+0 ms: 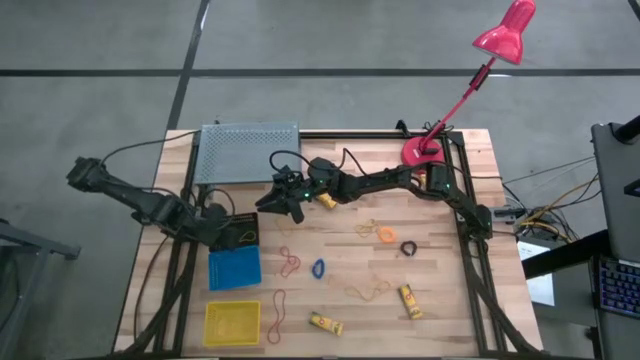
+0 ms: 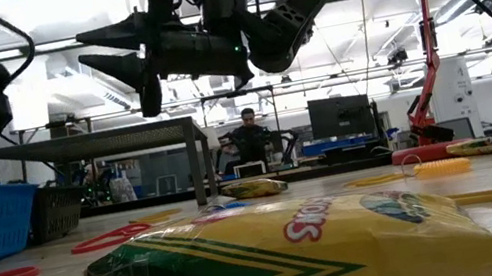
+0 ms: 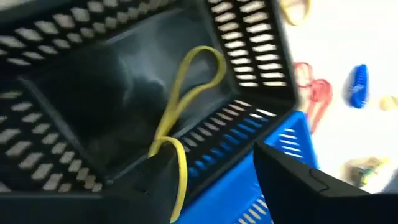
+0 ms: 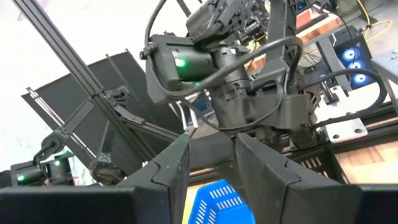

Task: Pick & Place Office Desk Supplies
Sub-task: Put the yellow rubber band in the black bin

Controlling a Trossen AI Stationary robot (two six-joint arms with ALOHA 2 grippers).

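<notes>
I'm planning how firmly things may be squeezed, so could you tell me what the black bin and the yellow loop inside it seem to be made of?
The black bin looks like rigid moulded plastic with a dull sheen: its walls are pierced by even rows of slots. The yellow loop looks like thin rubber, probably a rubber band: it lies limp and bent against the bin's floor and wall.

From above, I see my left gripper (image 1: pixel 238 236) over the black bin (image 1: pixel 243 233), fingers apart, a yellow rubber band (image 3: pixel 180 106) draped inside. The blue bin (image 1: pixel 234 268) sits touching it, and the yellow bin (image 1: pixel 232 323) lies nearer the table's front edge. My right gripper (image 1: pixel 290 205) hangs raised near the grey mesh tray (image 1: pixel 248 152). Loose bands, rings and crayon packs dot the table centre (image 1: pixel 340 240), with bare wood between them.
</notes>
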